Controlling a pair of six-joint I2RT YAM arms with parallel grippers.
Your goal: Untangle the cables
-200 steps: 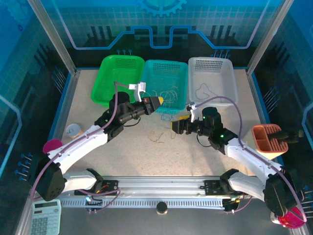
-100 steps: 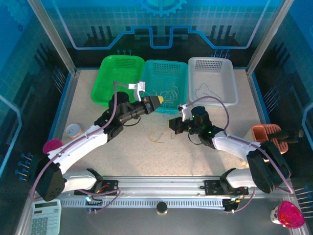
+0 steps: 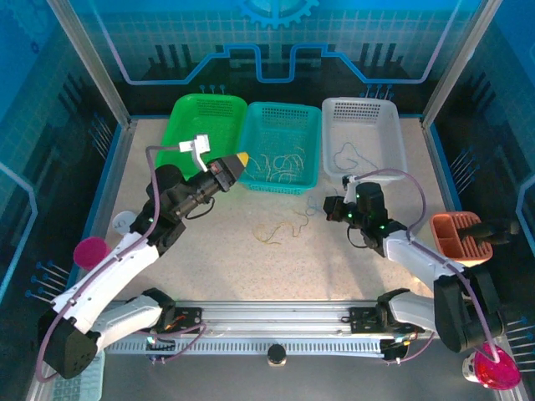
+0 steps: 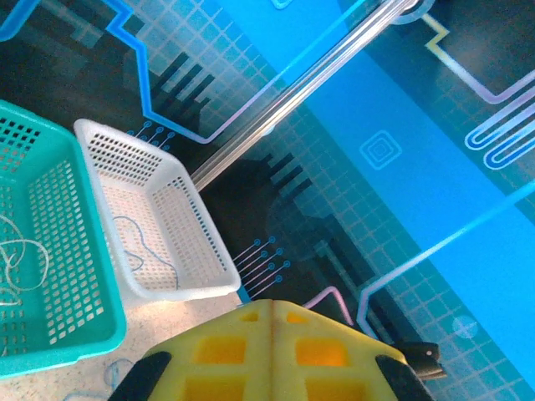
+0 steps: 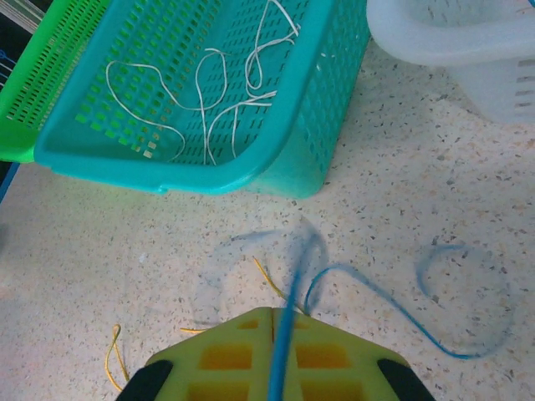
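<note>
Yellow pads of R gripper [image 5: 272, 316] pinched shut on dark blue cable [image 5: 376, 292], looping off toward 3 o'clock on tabletop [image 5: 468, 192]. Hair-thin, limp, light, prob. slippery: grip near an end. Yellow-tan cables [image 3: 272, 232] at 9 o'clock. Teal basket [image 5: 167, 175] rim close at 12; freer room toward 6. L gripper [image 3: 241, 159] closed, empty.

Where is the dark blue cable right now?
Right wrist view: the blue cable is pinched in the right hand, trailing over the table near the teal basket.

Right gripper [image 5: 272, 316] now clamps blue cable [image 5: 284, 334], drawn back rightward. Left gripper [image 3: 240, 158] has withdrawn leftward.
</note>
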